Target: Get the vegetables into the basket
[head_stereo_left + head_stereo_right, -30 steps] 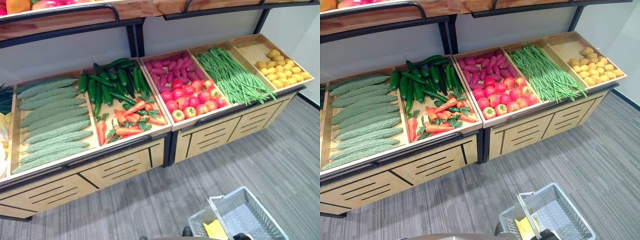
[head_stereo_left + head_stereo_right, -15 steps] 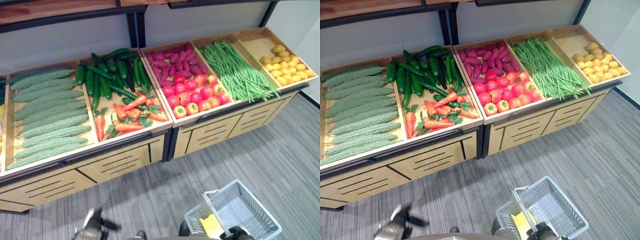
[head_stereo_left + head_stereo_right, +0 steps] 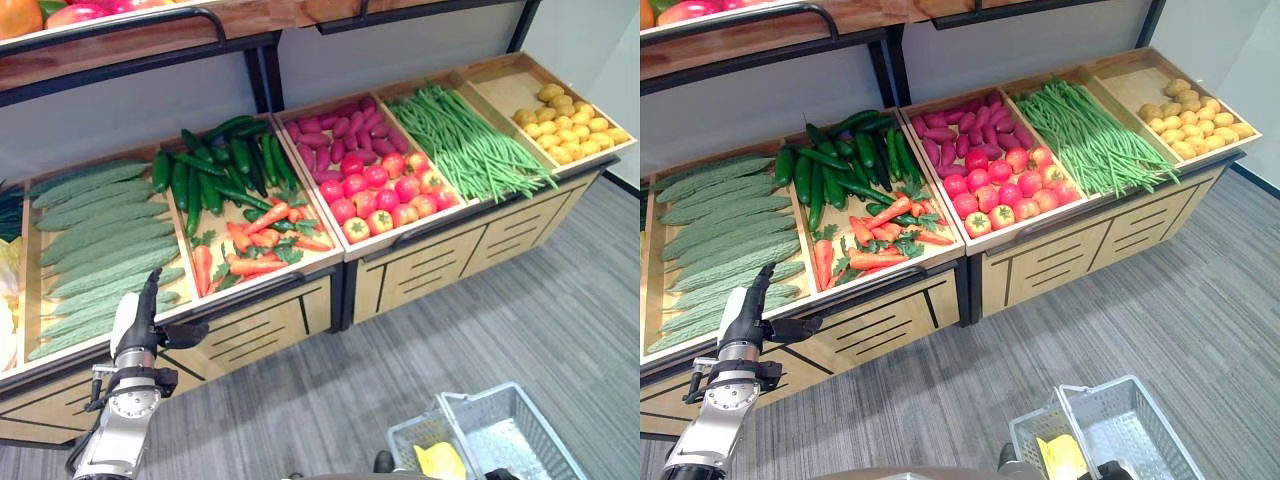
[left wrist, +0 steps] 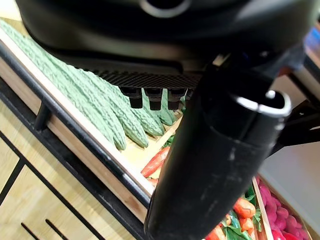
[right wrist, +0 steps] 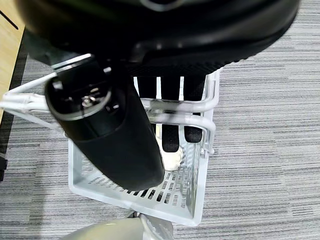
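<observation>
A sloped wooden display holds bitter gourds (image 3: 100, 240), cucumbers (image 3: 215, 165), carrots (image 3: 255, 240), tomatoes (image 3: 385, 195), green beans (image 3: 470, 145) and small yellow potatoes (image 3: 570, 125). My left hand (image 3: 133, 318) is raised in front of the bitter gourd bin's front edge, fingers straight and open, holding nothing. The light grey plastic basket (image 3: 505, 395) hangs low at the right with a yellow item (image 3: 437, 461) inside. In the right wrist view my right hand (image 5: 170, 135) has its fingers curled round the basket's handle (image 5: 195, 120).
Purple-red tubers (image 3: 335, 130) fill the back of the tomato bin. A black rail (image 4: 40, 117) runs along the display's front edge. An upper shelf (image 3: 120, 35) overhangs the bins. Grey striped carpet (image 3: 480, 310) lies in front of the display.
My left arm has come up from the lower edge to the front of the bitter gourd bin. The camera has shifted a little; the basket stays in my right hand.
</observation>
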### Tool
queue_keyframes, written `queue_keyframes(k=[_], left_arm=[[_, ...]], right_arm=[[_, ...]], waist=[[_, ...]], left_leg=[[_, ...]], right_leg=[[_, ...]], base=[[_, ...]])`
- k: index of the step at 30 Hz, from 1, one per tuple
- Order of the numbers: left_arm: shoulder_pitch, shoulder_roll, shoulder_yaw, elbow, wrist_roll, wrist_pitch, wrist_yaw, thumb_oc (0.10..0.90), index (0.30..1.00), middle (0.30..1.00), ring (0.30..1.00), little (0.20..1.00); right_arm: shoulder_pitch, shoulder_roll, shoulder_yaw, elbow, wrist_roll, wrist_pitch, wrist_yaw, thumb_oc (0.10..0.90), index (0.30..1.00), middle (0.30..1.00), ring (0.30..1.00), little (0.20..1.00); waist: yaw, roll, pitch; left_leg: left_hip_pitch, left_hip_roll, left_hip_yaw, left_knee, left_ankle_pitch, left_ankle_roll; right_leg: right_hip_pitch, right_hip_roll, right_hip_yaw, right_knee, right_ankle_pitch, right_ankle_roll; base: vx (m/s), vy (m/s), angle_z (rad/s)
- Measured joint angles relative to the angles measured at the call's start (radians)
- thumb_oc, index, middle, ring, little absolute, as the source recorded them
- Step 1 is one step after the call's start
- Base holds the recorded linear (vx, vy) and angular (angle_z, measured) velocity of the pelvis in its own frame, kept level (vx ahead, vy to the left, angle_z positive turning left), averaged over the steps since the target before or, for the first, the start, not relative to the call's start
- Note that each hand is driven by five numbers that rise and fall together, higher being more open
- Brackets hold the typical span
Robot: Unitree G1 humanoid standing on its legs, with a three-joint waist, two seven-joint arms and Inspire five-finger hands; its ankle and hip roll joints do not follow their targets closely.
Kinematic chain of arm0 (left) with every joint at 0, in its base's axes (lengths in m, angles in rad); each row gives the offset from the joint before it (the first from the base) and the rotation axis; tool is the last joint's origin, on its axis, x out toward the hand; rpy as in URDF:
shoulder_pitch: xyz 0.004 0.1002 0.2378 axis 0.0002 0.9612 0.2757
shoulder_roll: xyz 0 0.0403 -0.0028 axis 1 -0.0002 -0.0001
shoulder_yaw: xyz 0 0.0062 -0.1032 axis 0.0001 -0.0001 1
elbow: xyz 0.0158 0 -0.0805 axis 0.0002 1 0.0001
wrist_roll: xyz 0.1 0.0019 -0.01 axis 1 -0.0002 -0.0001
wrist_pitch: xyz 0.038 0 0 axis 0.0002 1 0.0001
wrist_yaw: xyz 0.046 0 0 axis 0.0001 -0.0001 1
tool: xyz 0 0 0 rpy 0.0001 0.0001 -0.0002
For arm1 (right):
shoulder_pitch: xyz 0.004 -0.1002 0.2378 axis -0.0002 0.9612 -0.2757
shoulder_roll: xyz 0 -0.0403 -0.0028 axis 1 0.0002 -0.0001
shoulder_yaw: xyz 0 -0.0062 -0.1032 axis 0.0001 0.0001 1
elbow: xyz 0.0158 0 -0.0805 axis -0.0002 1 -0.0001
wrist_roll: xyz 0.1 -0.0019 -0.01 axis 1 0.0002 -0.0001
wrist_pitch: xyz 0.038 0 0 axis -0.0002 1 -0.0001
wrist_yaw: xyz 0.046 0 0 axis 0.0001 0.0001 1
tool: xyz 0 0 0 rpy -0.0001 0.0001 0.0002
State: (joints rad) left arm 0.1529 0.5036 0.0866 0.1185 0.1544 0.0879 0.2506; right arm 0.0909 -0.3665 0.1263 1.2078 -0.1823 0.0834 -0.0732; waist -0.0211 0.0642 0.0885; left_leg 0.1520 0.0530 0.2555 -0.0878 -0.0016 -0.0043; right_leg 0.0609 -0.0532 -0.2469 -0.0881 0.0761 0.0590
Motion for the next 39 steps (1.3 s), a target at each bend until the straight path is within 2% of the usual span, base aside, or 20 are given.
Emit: queue_keyframes(k=[1,2,6,8,10,12,14,19,23,25,30,39], left_arm=[[-0.023,0.059,-0.029,0.018,0.025,0.004,0.002,0.900,1.000,1.000,1.000,1.000],[-0.041,0.085,-0.032,0.036,0.044,0.004,0.006,0.900,1.000,1.000,1.000,1.000],[-0.152,0.132,-0.058,0.115,0.104,0.010,0.043,0.900,1.000,1.000,1.000,1.000],[-0.219,0.189,-0.129,0.165,0.139,0.015,0.062,0.900,1.000,1.000,1.000,1.000],[-0.253,0.193,-0.138,0.185,0.162,0.015,0.069,0.900,1.000,1.000,1.000,1.000],[-0.321,0.215,-0.192,0.249,0.173,0.016,0.072,0.900,1.000,1.000,1.000,1.000],[-0.375,0.227,-0.236,0.287,0.184,0.021,0.072,0.900,1.000,1.000,1.000,1.000],[-0.505,0.240,-0.376,0.402,0.220,0.022,0.072,0.900,1.000,1.000,1.000,1.000],[-0.662,0.245,-0.519,0.557,0.240,0.013,0.071,0.900,1.000,1.000,1.000,1.000],[-0.725,0.240,-0.562,0.655,0.241,0.019,0.066,0.900,1.000,1.000,1.000,1.000],[-0.789,0.185,-0.570,0.818,0.241,0.037,0.050,0.900,1.000,1.000,1.000,1.000],[-0.896,0.179,-0.567,1.011,0.240,0.063,0.024,0.900,1.000,1.000,1.000,1.000]], right_arm=[[-0.003,-0.004,0.003,0.001,-0.001,0.000,0.000,0.400,0.300,0.300,0.300,0.300],[-0.006,-0.009,0.008,0.001,-0.005,-0.001,0.001,0.400,0.300,0.300,0.300,0.300],[-0.008,-0.034,0.020,0.001,-0.009,-0.002,-0.001,0.400,0.300,0.300,0.300,0.300],[-0.016,-0.056,0.036,0.003,-0.015,-0.010,-0.004,0.400,0.300,0.300,0.300,0.300],[-0.029,-0.070,0.038,0.000,-0.018,-0.012,-0.008,0.400,0.300,0.300,0.300,0.300],[-0.045,-0.087,0.039,0.006,-0.019,-0.012,-0.013,0.400,0.300,0.300,0.300,0.300],[-0.060,-0.099,0.038,0.004,-0.019,-0.015,-0.015,0.400,0.300,0.300,0.300,0.300],[-0.096,-0.123,0.039,0.013,-0.019,-0.020,-0.021,0.400,0.300,0.300,0.300,0.300],[-0.161,-0.143,0.057,0.017,-0.016,-0.022,-0.040,0.400,0.300,0.300,0.300,0.300],[-0.195,-0.143,0.067,0.014,-0.016,-0.023,-0.051,0.400,0.300,0.300,0.300,0.300],[-0.205,-0.140,0.079,-0.003,-0.010,-0.023,-0.058,0.400,0.300,0.300,0.300,0.300],[-0.226,-0.140,0.082,-0.012,0.005,-0.026,-0.070,0.400,0.300,0.300,0.300,0.300]], waist=[[-0.004,0.003,-0.001],[-0.009,0.006,-0.003],[-0.033,0.037,-0.020],[-0.046,0.054,-0.023],[-0.059,0.070,-0.019],[-0.082,0.091,-0.014],[-0.088,0.108,-0.018],[-0.122,0.139,-0.006],[-0.153,0.168,0.016],[-0.167,0.170,0.036],[-0.188,0.170,0.052],[-0.191,0.167,0.098]], left_leg=[[-0.003,0.000,0.000,0.000,0.002,-0.003],[-0.006,0.000,0.000,0.000,0.002,-0.003],[-0.018,-0.002,0.004,0.000,0.002,-0.003],[-0.031,-0.002,0.018,0.000,0.002,-0.004],[-0.038,-0.003,0.033,0.000,0.003,-0.004],[-0.045,-0.003,0.050,0.001,0.003,-0.003],[-0.064,-0.002,0.060,0.000,0.003,-0.004],[-0.096,-0.001,0.088,0.000,0.003,-0.004],[-0.169,-0.002,0.122,0.001,0.009,-0.011],[-0.189,0.000,0.147,0.001,0.012,-0.012],[-0.192,0.004,0.163,0.001,0.021,-0.024],[-0.214,0.008,0.164,0.000,0.026,-0.032]], right_leg=[[-0.004,0.000,0.000,0.000,0.001,-0.001],[-0.005,0.001,0.001,0.001,0.001,-0.001],[-0.019,0.000,0.010,0.000,0.004,-0.004],[-0.042,0.001,0.028,-0.002,0.007,-0.005],[-0.056,0.002,0.041,-0.002,0.016,-0.012],[-0.073,0.005,0.062,-0.004,0.018,-0.013],[-0.100,0.008,0.081,0.001,0.027,-0.017],[-0.145,0.015,0.108,0.001,0.037,-0.023],[-0.237,0.022,0.145,0.002,0.058,-0.029],[-0.267,0.027,0.167,0.002,0.069,-0.034],[-0.284,0.036,0.194,0.003,0.071,-0.036],[-0.311,0.043,0.206,0.003,0.076,-0.044]], base=[[0.02,-0.084,0.00],[0.01,-0.043,-0.01],[0.01,-0.051,-0.05],[0.02,-0.049,-0.17],[0.01,-0.042,-0.26],[0.01,-0.039,-0.28],[0.01,-0.057,-0.26],[-0.03,-0.031,-0.20],[-0.06,-0.053,-0.27],[-0.02,-0.065,-0.32],[0.01,-0.037,-0.23],[0.00,-0.022,-0.03]])
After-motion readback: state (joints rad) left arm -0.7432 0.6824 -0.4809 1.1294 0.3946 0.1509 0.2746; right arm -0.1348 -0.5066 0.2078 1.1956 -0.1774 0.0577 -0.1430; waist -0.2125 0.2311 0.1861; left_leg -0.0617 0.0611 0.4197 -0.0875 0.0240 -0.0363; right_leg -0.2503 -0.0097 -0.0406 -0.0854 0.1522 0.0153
